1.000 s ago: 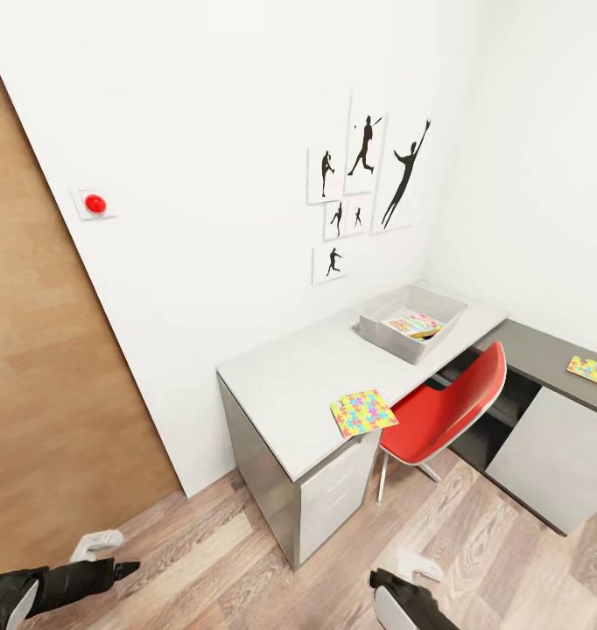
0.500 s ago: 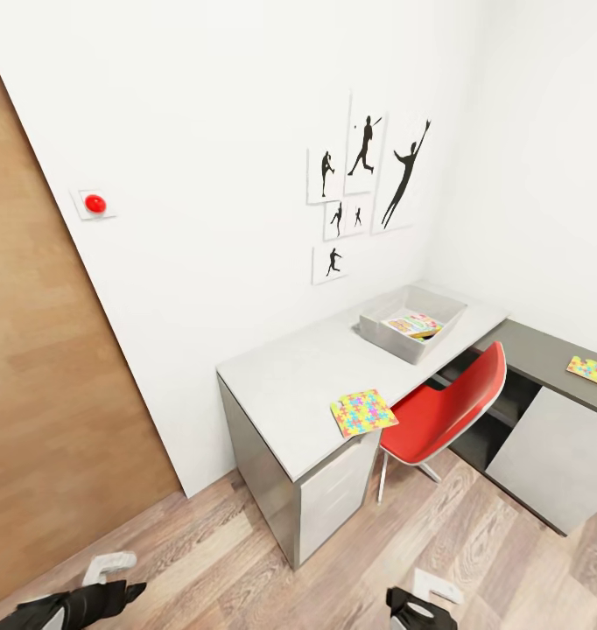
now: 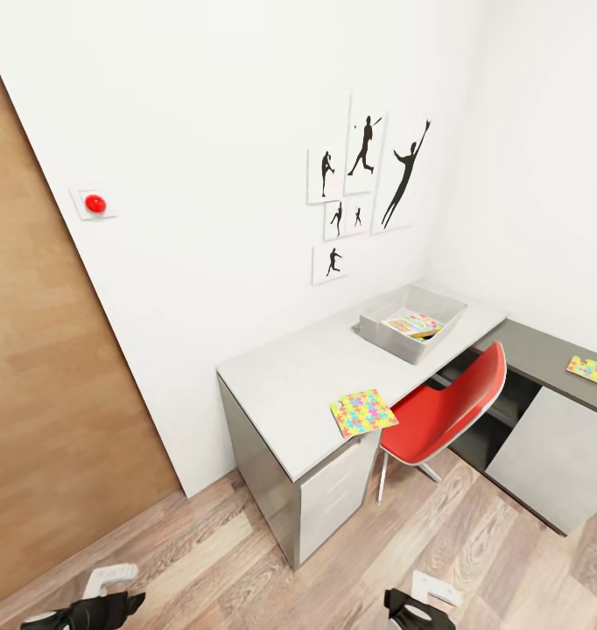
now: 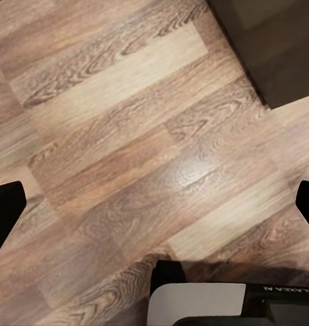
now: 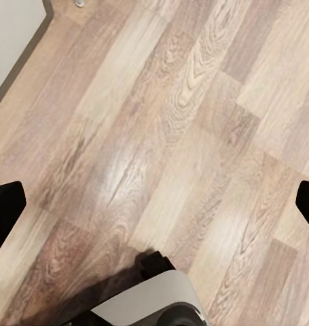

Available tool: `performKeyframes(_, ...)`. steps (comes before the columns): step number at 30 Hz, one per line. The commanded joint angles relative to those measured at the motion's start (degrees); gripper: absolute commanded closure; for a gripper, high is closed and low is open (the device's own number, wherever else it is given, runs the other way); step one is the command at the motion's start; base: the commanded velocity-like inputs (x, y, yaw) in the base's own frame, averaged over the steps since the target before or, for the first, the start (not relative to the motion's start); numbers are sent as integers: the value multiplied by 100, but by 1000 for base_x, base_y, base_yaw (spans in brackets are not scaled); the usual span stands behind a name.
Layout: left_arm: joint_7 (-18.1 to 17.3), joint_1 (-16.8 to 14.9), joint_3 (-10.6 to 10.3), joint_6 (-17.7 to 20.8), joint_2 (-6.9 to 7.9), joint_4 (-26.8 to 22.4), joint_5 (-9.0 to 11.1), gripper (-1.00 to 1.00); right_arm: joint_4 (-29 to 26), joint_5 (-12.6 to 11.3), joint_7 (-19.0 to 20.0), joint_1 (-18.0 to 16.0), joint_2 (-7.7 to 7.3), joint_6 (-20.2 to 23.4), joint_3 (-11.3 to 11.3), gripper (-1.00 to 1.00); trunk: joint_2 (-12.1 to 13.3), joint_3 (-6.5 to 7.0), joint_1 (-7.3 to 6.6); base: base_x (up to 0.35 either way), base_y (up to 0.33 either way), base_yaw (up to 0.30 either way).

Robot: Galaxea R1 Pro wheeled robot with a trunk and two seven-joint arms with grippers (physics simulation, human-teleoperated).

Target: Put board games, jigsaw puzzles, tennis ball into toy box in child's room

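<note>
One jigsaw puzzle (image 3: 363,412) flat, overhanging desk (image 3: 290,376) edge

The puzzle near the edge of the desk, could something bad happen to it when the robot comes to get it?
Maybe. The nearer jigsaw puzzle lies right at the desk's front edge, so a clumsy nudge could slide it onto the floor. The red chair sits close beside it and may get bumped. The toy box stands farther back, so carrying the puzzle there means a long reach.
</note>
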Motion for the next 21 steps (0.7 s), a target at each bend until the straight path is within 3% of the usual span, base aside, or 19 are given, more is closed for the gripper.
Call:
performKeyframes(1, 11, 4, 47, -30, -10, 11, -63, -100, -2, -57, -35, -5, -1, -24, 51, -100, -12, -12, 3, 0, 0, 0)
performKeyframes(12, 68, 33, 47, -49, -80, 22, -59, -100, 0, -53, -26, -6, -2, -135, 54, -100, -12, -12, 3, 0, -24, 0)
performKeyframes(21, 168, 33, 47, -51, -109, 23, -60, -100, 0, -128, -28, -6, -30, -229, 33, -100, -12, -12, 3, 14, -243, 0)
